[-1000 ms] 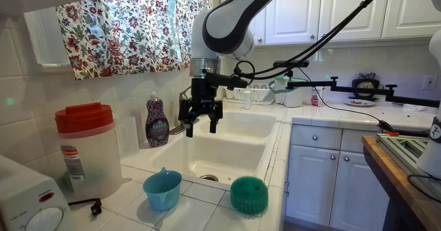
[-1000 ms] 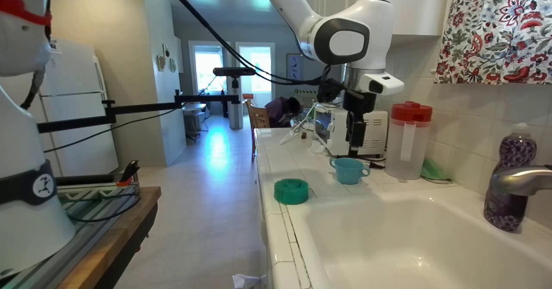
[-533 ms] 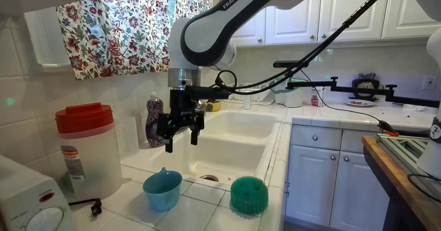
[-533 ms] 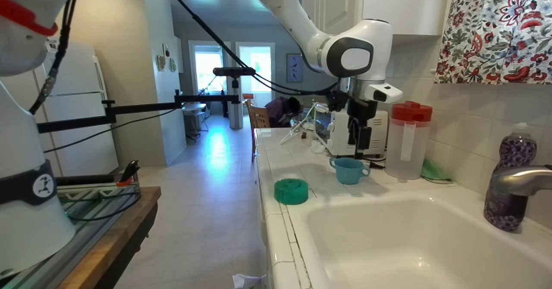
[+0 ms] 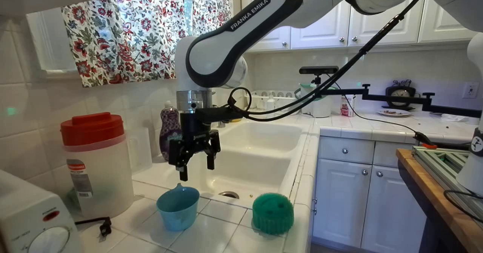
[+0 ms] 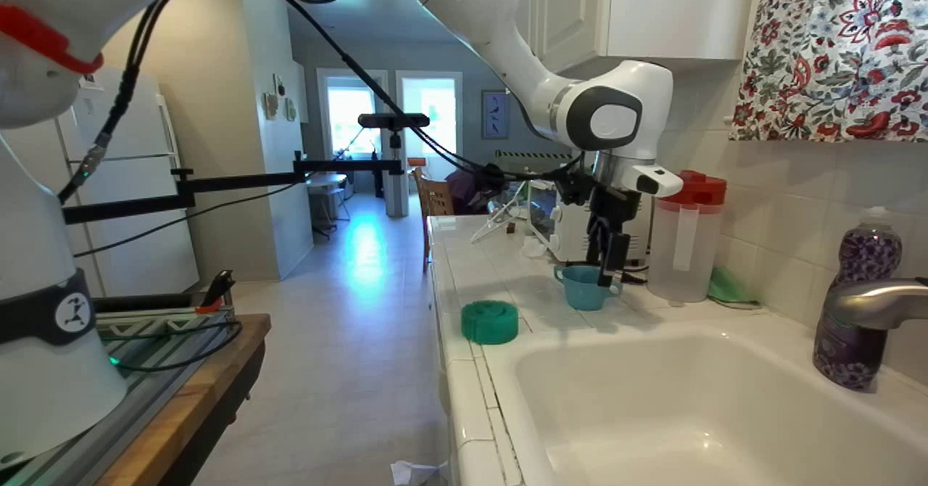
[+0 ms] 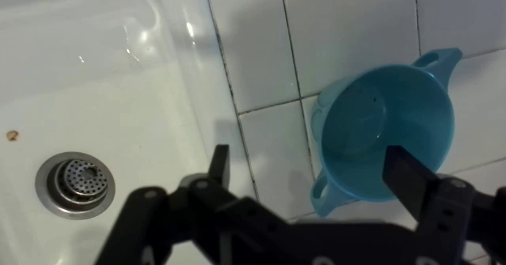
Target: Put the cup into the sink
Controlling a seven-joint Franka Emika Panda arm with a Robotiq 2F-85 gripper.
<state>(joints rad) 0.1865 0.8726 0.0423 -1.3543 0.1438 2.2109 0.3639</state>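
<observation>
The light-blue cup (image 5: 178, 212) stands upright on the tiled counter at the end of the sink (image 5: 245, 170), its two small handles visible from above in the wrist view. My gripper (image 5: 197, 168) hangs pointing down, open, above the counter edge between cup and basin. Nothing is between its fingers. Seen from the wrist, one fingertip (image 7: 220, 160) overlaps the sink rim while the opposite one crosses the opening of the cup (image 7: 379, 118). In an exterior view the fingers partly cover a handle of the cup (image 6: 580, 289). No contact is apparent.
A teal-green ribbed object (image 5: 273, 213) sits beside the cup near the counter's front edge. A red-lidded pitcher (image 5: 96, 166) and a purple soap bottle (image 5: 168, 134) line the wall. The faucet (image 6: 873, 305) reaches over the basin. A white appliance (image 5: 37, 222) stands behind the cup.
My gripper has come down and travelled from over the basin toward the cup, staying open. The cup and the green object have not moved.
</observation>
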